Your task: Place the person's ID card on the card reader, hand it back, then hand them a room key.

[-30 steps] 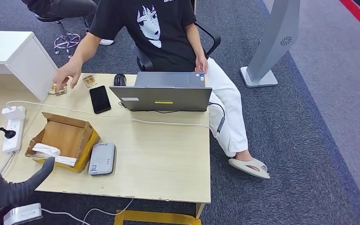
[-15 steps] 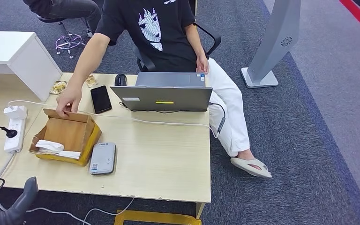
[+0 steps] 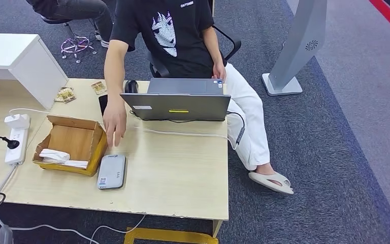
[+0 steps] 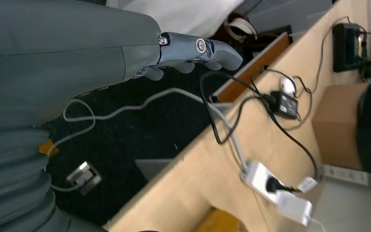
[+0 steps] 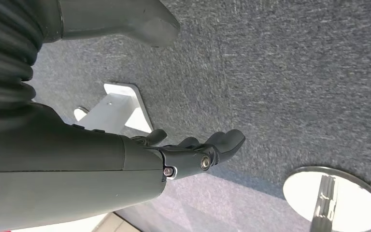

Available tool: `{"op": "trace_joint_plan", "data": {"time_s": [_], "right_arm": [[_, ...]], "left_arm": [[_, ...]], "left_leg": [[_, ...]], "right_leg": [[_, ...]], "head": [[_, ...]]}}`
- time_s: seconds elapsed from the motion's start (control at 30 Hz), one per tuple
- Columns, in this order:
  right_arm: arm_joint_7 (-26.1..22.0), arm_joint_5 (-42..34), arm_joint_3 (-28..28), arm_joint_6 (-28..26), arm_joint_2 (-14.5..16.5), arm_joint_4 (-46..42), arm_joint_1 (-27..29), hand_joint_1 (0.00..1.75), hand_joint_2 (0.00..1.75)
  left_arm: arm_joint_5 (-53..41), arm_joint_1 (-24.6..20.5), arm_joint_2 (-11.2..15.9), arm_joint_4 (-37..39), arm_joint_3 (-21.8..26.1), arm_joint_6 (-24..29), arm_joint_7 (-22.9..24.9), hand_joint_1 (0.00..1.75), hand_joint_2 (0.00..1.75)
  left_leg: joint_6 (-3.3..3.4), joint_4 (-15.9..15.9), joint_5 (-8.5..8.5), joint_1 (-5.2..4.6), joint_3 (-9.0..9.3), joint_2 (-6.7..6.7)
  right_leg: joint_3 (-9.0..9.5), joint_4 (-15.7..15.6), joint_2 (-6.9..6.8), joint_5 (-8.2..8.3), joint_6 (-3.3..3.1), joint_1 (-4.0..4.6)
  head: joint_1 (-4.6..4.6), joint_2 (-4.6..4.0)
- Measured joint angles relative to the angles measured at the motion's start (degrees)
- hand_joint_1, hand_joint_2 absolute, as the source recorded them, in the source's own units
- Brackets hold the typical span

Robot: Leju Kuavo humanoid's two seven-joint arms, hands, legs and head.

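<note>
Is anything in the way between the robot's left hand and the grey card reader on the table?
Partly. The left hand hangs off the table's near edge among loose cables, holding nothing. The person's hand reaches down just beyond the card reader, which lies beside the cardboard box. No ID card is discernible.

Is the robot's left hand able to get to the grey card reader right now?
Probably not yet. The left hand hangs off the table's edge over the dark floor, and the person's hand hovers just above the card reader.

Person's hand (image 3: pixel 115 122) now off the snacks, over near the card reader (image 3: pixel 111 172); left hand (image 4: pixel 193 50) lowered below the table edge.
</note>
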Motion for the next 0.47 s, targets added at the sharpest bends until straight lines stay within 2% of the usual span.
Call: {"op": "trace_joint_plan", "data": {"time_s": [0.2,0.47], "right_arm": [[0.2,0.1,-0.1,-0.1,0.0,0.9,0.0,0.00,1.75],[0.2,0.1,-0.2,-0.1,0.0,1.2,0.0,0.00,1.75]], "left_arm": [[-0.4,-1.1,-0.7,5.5,2.9,0.4,-0.2,0.00,1.75],[-0.5,-1.4,-1.0,7.7,3.9,0.4,-0.3,0.00,1.75]], "left_leg": [[0.00,0.0,0.00,-0.01,0.00,-0.01],[0.00,0.0,0.00,-0.02,0.00,-0.01]], "right_leg": [[0.02,0.0,-0.01,0.00,0.00,0.00],[0.02,0.0,-0.01,0.00,0.00,0.00]], "head": [[0.01,0.00],[0.00,0.00]]}}
